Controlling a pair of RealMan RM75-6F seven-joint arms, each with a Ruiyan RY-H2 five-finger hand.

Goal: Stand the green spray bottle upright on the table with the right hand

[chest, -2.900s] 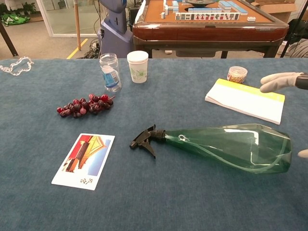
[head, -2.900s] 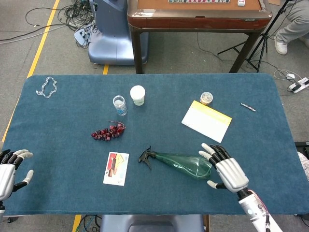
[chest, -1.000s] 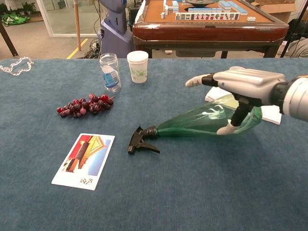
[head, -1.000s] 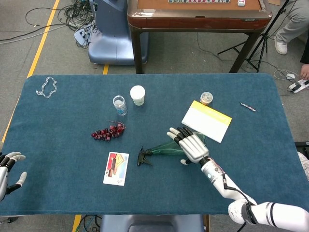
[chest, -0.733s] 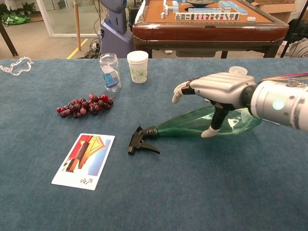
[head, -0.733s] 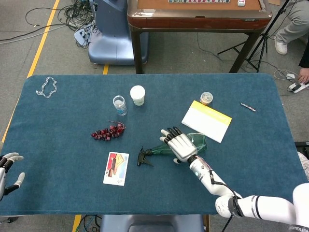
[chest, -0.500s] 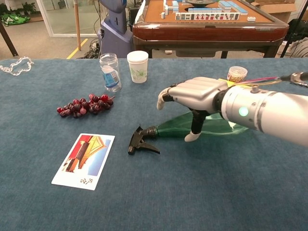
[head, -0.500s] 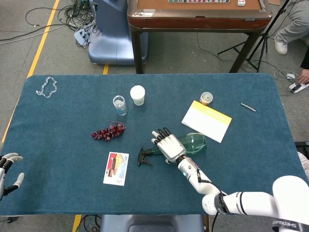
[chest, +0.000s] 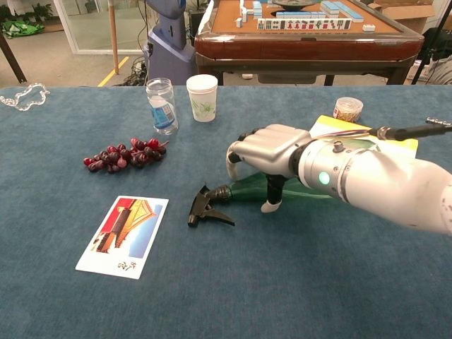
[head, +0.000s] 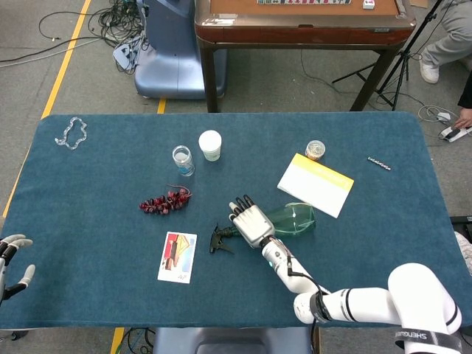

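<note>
Green spray bottle (head: pixel 289 219) lying mid-frame.
Right hand (chest: pixel 265 157) arches over its neck, fingers spread, gripping nothing.

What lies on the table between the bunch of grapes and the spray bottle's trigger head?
Nothing: only bare blue cloth lies between the grapes and the trigger head, clearest in the head view.

Lab: floor cables (head: pixel 74 26), tripod (head: pixel 413 51), mahjong table (chest: pixel 304 32).

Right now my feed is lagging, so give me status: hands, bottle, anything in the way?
Right hand over green spray bottle neck, grip unconfirmed. Bottle lying down. Left hand open, idle. Yellow notepad close behind.
</note>
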